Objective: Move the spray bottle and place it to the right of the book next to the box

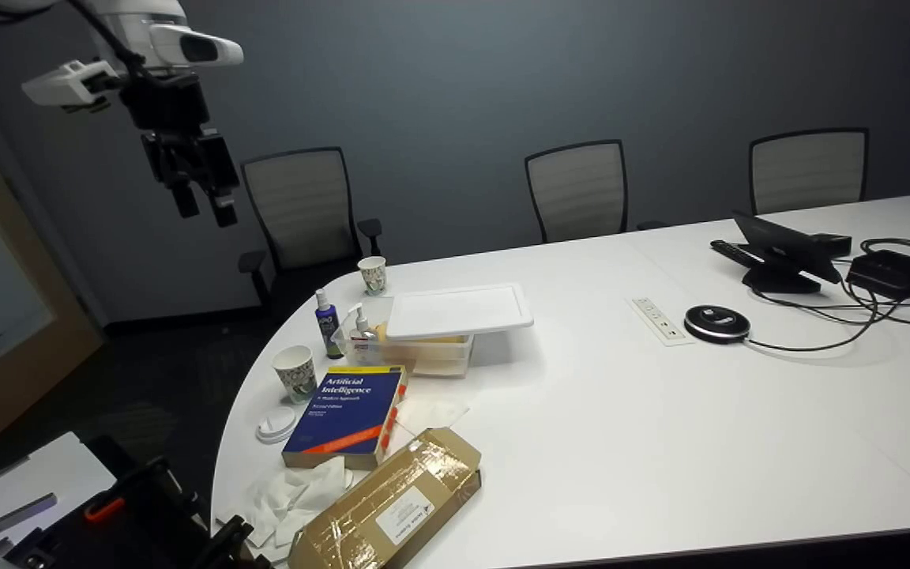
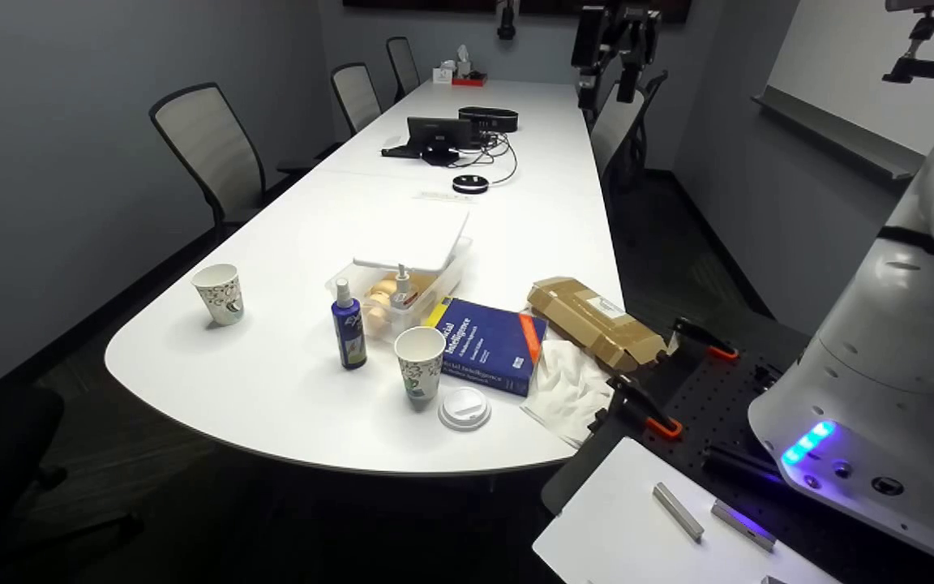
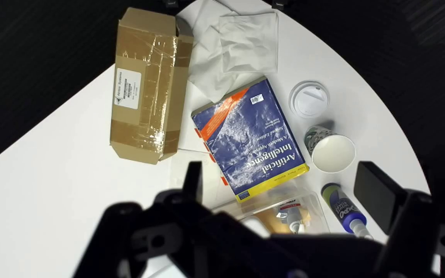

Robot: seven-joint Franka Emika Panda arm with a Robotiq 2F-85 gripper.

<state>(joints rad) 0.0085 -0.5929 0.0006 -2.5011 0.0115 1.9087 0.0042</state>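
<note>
- The tool [image 1: 204, 207] hangs in the air, well above the desk [image 1: 621, 427]; in an exterior view it is at 11 o'clock from the book [image 1: 351, 415].
- In the wrist view its fingers [image 3: 379, 195] are spread, with a wide gap between them.
- The bottle [image 3: 342, 206] stands upright on the desk, at 4 o'clock from the book in the wrist view.
- It is just beside the box [image 1: 441, 349]; whether they touch, I cannot tell.
- The book lies flat, front cover up, its yellow edge at 5 o'clock in the wrist view.
- The see-through box sits at 5 o'clock too, near that edge.
- A white lid [image 1: 459, 312] rests tilted across the box and juts past its wall; a pump bottle [image 2: 403, 285] stands in the uncovered end.
- In the wrist view a cup [image 3: 332, 152] is at 3 o'clock from the book, just beside it, and a cup lid [image 3: 309, 99] at 2.
- Napkins [image 3: 245, 46] are at 12 o'clock there, the carton [image 3: 149, 92] at 10.
- A second cup [image 1: 373, 276] stands at 12 o'clock from the book in an exterior view, beyond the box.
- A black disc [image 1: 717, 324] and a screen [image 1: 787, 246] are close together, between 2 and 3 o'clock.
</note>
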